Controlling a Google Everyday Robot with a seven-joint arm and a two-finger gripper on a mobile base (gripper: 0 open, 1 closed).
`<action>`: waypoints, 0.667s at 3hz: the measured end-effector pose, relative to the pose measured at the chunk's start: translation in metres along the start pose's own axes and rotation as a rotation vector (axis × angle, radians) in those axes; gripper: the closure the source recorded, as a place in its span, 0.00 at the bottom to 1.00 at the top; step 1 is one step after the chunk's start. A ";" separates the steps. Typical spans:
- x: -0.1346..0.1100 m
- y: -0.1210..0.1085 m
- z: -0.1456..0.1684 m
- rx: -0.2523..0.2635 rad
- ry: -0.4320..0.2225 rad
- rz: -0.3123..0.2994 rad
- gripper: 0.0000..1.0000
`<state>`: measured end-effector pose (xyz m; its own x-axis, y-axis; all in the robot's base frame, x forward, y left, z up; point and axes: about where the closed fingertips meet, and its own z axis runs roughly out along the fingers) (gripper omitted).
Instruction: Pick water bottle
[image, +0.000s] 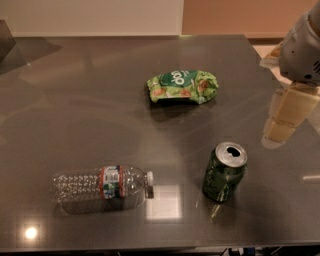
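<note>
The water bottle (100, 187) lies on its side at the front left of the dark table (75, 100). It is clear ribbed plastic with a red-edged label band, and its white cap points right. My gripper (284, 119) hangs over the table's right edge, cream coloured under a grey-white arm link (302, 47). It is far to the right of the bottle and above and to the right of the green can. It holds nothing that I can see.
A green soda can (224, 171) stands upright at the front right, between the gripper and the bottle. A green snack bag (182, 86) lies in the middle of the table. The table's front edge runs just below the bottle.
</note>
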<state>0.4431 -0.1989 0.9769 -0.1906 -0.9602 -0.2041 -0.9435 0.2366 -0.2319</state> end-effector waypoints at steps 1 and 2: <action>-0.046 0.002 0.011 -0.056 -0.038 -0.056 0.00; -0.096 0.017 0.024 -0.128 -0.085 -0.133 0.00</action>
<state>0.4516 -0.0992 0.9696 -0.0438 -0.9645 -0.2605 -0.9866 0.0827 -0.1404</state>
